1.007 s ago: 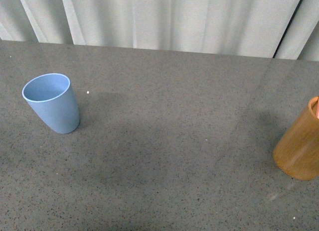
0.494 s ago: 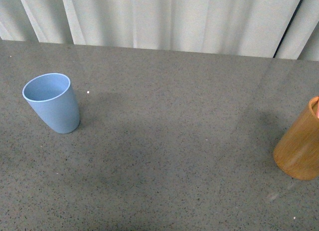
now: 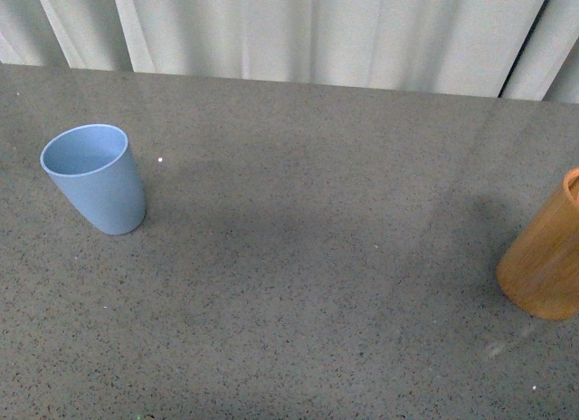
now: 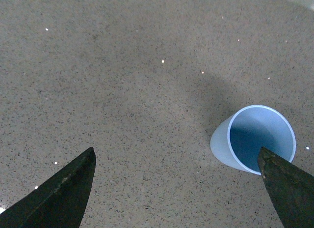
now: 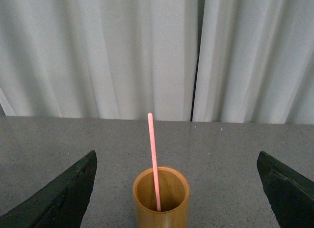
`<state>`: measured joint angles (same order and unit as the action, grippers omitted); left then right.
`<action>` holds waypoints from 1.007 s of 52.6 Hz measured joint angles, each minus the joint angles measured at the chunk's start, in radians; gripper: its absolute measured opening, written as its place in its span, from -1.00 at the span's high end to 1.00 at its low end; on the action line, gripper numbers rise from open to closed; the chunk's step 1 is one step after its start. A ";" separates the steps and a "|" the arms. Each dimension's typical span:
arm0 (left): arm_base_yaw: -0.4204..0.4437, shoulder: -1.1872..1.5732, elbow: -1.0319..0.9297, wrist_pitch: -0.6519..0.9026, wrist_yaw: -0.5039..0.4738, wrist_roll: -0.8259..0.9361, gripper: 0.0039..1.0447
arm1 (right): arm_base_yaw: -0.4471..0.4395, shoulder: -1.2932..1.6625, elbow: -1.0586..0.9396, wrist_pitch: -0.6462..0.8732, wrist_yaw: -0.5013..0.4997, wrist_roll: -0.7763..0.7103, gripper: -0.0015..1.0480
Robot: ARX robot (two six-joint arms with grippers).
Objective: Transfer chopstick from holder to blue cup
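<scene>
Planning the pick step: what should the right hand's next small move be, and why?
Probably advance the right hand toward the chopstick, with the jaws open. The chopstick stands in the holder, roughly centred ahead of the wide-open hand. The hand grips nothing, and the stick looks beyond its tips, so closing now would likely miss.

Front view: holder (image 3: 543, 257) right side cut off by picture edge, full width not shown. Right wrist view: holder base cut off by picture edge; chopstick (image 5: 153, 159) lower end hidden inside holder. Left gripper (image 4: 176, 154) and right gripper (image 5: 176, 156): only dark fingertips in frame, rest cut off. Blue cup (image 4: 252, 139): part of rim hidden behind one left gripper finger.
</scene>
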<state>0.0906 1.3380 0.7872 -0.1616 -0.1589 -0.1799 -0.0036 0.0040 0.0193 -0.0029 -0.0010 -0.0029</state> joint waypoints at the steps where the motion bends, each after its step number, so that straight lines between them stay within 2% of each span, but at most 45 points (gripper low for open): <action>1: -0.002 0.042 0.040 -0.024 0.004 0.000 -0.87 | 0.000 0.000 0.000 0.000 0.000 0.000 -0.81; 15: -0.045 0.292 0.219 -0.054 0.008 0.007 -0.87 | 0.000 0.000 0.000 0.000 0.000 0.000 -0.81; 41: -0.083 0.499 0.274 -0.031 -0.035 -0.003 -0.87 | 0.000 0.000 0.000 0.000 0.000 0.000 -0.81; 53: -0.098 0.595 0.323 -0.017 -0.106 -0.052 -0.87 | 0.000 0.000 0.000 0.000 0.000 0.000 -0.81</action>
<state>-0.0078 1.9327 1.1107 -0.1783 -0.2653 -0.2321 -0.0036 0.0040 0.0193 -0.0029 -0.0006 -0.0029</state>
